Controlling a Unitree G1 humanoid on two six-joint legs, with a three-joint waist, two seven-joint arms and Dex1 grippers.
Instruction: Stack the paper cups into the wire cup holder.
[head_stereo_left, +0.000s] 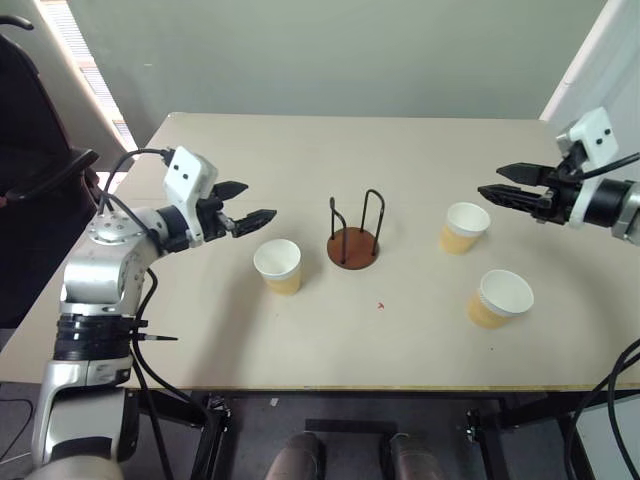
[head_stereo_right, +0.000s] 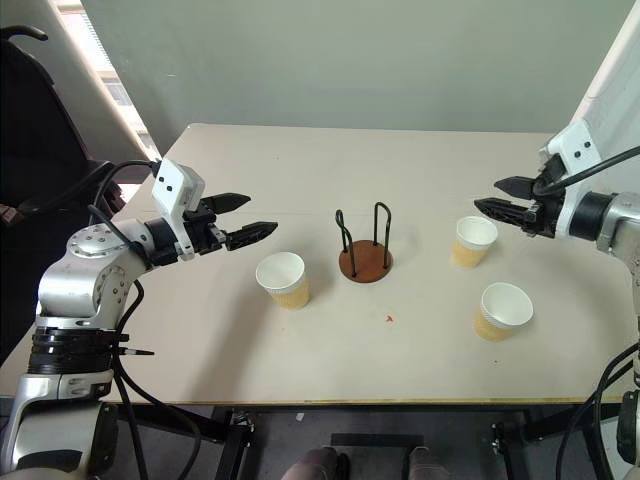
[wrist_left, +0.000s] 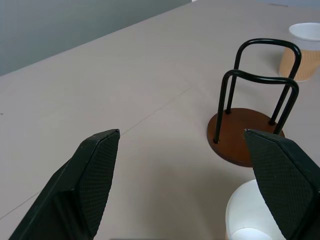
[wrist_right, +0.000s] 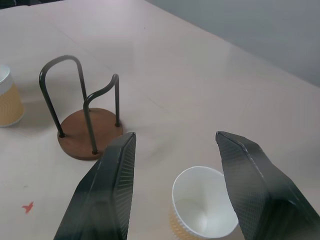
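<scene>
Upright cup (head_stereo_left: 499, 298), mouth up

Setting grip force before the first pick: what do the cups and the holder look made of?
Paper cups: look like thin paper, matte tan outside with faint ribbing, white inside, rolled rim; probably crushable. Wire cup holder: black bent wire loops with a slight sheen, likely coated metal, on a reddish-brown disc, maybe stained wood, though the look leaves that open.
</scene>
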